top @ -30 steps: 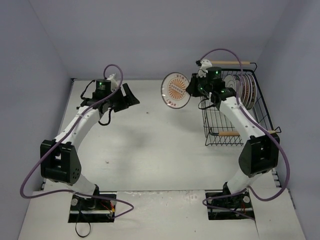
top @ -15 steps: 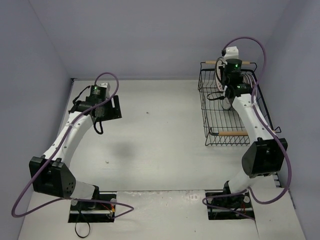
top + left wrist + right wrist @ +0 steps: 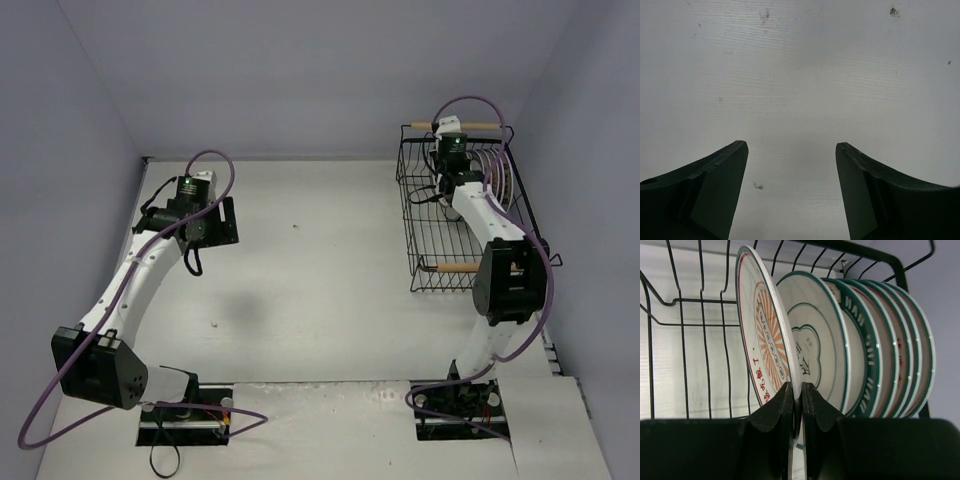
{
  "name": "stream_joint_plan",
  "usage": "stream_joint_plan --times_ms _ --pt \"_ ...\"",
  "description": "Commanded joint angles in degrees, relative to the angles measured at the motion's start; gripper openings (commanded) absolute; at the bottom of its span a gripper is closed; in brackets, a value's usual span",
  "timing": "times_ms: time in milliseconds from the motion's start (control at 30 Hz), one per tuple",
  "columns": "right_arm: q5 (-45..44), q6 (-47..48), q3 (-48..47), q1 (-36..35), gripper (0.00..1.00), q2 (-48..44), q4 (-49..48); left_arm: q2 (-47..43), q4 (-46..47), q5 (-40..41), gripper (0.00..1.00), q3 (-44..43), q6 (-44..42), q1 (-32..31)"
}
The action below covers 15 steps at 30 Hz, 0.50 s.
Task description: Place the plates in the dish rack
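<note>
My right gripper [image 3: 801, 390] is shut on the rim of an orange sunburst plate [image 3: 762, 325] and holds it upright, on edge, inside the dish rack [image 3: 700, 301]. Just behind it stand several plates [image 3: 875, 340] on edge in a row, with teal and patterned rims. In the top view the right gripper [image 3: 452, 165] is inside the black wire rack [image 3: 410, 215] near its far end, beside the stacked plates [image 3: 502, 180]. My left gripper [image 3: 791, 147] is open and empty above bare table, at the far left [image 3: 222, 220].
The rack stands at the far right against the right wall, with wooden handles at its far end [image 3: 470, 125] and near end [image 3: 452, 267]. The white table [image 3: 310, 290] lies between the arms. Grey walls stand at the left, back and right.
My right arm has carried the sunburst plate from left of the rack up over its rim and down inside, next to the other plates. My left arm has pulled back leftward.
</note>
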<state>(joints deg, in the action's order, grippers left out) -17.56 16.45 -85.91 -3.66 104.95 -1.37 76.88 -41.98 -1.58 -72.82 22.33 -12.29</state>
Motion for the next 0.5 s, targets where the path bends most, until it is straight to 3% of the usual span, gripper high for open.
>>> stream_joint_plan --times_ms 0,333,467 --pt "-0.7 0.3 -0.1 0.6 0.0 -0.4 -7.3 -2.2 0.0 0.9 0.71 -0.3 -1.1 0.1" --pt "0.6 -2.6 1.7 0.9 0.0 1.6 -7.0 -3.1 -0.8 1.0 0.71 0.1 -1.0 0.1" --pt "1.6 -5.0 2.1 0.9 0.12 1.0 -5.5 -3.8 -1.4 0.9 0.71 0.0 -0.9 0.1"
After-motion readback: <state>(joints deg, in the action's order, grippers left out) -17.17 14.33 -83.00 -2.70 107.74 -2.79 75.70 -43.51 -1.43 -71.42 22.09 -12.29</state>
